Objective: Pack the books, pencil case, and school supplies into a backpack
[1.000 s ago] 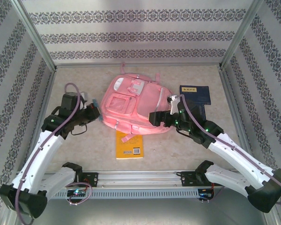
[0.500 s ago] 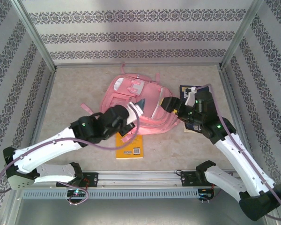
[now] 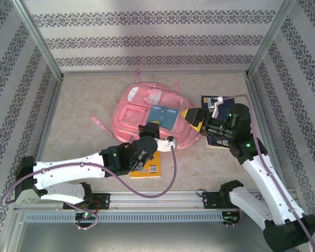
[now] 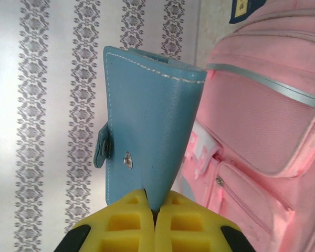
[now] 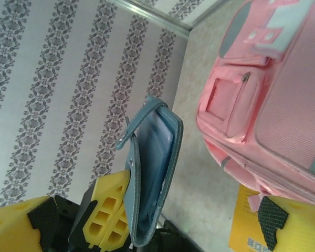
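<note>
The pink backpack (image 3: 139, 113) lies flat mid-table, front pockets up (image 4: 268, 115) (image 5: 273, 89). My left gripper (image 3: 157, 126) (image 4: 155, 203) is shut on the lower edge of a thin grey-blue pencil case with a snap strap, held upright over the backpack. The pencil case hangs just in front of the wide-open fingers of my right gripper (image 3: 192, 116) (image 5: 155, 223), which touch nothing. A yellow book (image 3: 150, 169) (image 5: 247, 231) lies below the backpack. Navy books (image 3: 212, 100) lie under my right arm. The pencil case is in view.
A loose pink strap (image 3: 97, 122) trails left of the backpack. Patterned walls and metal frame posts (image 3: 42, 39) close in the table. A metal rail (image 3: 157, 198) runs along the near edge. Bare tabletop (image 3: 81, 100) lies to the left.
My left arm swung from the table's left side over the backpack, carrying the pencil case. My right gripper drew back to the backpack's right edge and stands wide open.
</note>
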